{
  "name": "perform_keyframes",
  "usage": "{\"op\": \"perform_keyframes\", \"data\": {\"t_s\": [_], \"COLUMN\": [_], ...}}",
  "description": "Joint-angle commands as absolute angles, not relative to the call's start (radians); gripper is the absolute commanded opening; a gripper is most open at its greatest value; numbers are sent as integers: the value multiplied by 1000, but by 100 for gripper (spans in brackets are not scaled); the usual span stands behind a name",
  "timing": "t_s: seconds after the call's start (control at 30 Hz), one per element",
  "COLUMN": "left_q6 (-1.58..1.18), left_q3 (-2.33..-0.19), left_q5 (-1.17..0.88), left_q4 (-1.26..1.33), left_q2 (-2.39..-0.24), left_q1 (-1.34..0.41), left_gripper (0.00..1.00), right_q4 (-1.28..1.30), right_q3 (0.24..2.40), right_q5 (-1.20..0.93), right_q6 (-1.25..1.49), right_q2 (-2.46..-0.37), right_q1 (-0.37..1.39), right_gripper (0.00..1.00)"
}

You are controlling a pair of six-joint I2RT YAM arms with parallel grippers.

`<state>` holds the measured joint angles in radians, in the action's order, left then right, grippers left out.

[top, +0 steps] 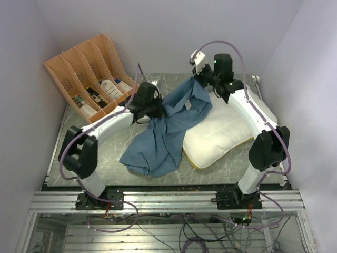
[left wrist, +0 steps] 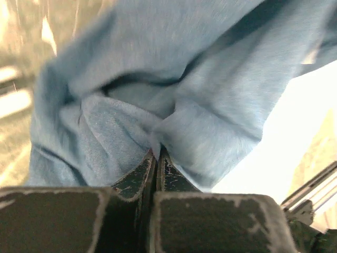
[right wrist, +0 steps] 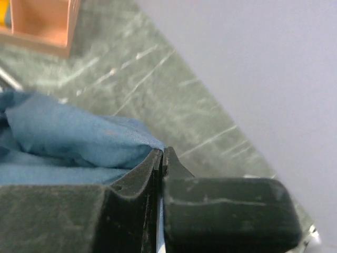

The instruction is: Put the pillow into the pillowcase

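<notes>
Blue pillowcase (top: 168, 132) lies crumpled mid-surface, draped over the left end of the pillow (top: 221, 134). Pillow is outside the case, flat on the right half of the surface (top: 105, 158), with its yellow edge showing along the near side.

Left fingers (left wrist: 147, 166) are together, clamped on a bunched fold of the pillowcase; wrist view shows cloth pinched right at the tips. Right fingers (right wrist: 155, 161) are also together, pinching a thin edge of the pillowcase at its far end, near the far wall. Orange file rack (top: 87, 74) sits far left, well apart from the work.

Step, as I read it: gripping the case at two points to find and open its mouth. Nothing is inserted yet, so this is early in the task. Can't tell from any view whether either pinch holds one layer or both, or whether either is on the open hem.

Next move probably calls for opening both grips, so the cloth comes down partly on the pillow. If both layers are pinched, the mouth won't open and a regrip is needed. Risks: the case drags the pillow where it's draped over it, and the thin right pinch slips.
</notes>
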<state>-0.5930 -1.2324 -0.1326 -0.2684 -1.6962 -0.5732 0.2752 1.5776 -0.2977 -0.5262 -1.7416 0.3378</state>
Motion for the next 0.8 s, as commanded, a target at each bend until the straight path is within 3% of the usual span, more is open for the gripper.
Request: {"op": "perform_keyframes", "data": {"t_s": [0.0,0.23,0.27,0.43,0.5,0.6,0.7,0.77], "left_q6": [-500,-608,-631,-629,-569,-504,-450,-415], "left_q3": [-1397,-1476,-1486,-1675,-1757,-1664,-1515,-1415], "left_q5": [-104,-428,-458,-526,-424,-222,-62,-7], "left_q4": [-366,-197,-158,-196,-339,-356,-330,-326], "left_q2": [-1547,-1584,-1620,-1906,-1942,-1822,-1641,-1528], "left_q1": [-578,-617,-649,-845,-875,-875,-876,-874], "left_gripper": [7,7,8,47,53,64,88,99], "right_q4": [243,96,69,79,114,137,212,264], "right_q3": [1705,1691,1675,1653,1620,1510,1402,1342], "right_q5": [-377,-132,-81,-40,-116,-294,-577,-745], "right_q6": [-429,-405,-403,-330,-306,-304,-349,-346], "right_q2": [-1694,-1670,-1680,-1729,-1680,-1541,-1402,-1350], "right_q1": [323,257,236,104,52,10,-11,-12], "right_gripper": [0,0,5,51,62,80,90,90]}}
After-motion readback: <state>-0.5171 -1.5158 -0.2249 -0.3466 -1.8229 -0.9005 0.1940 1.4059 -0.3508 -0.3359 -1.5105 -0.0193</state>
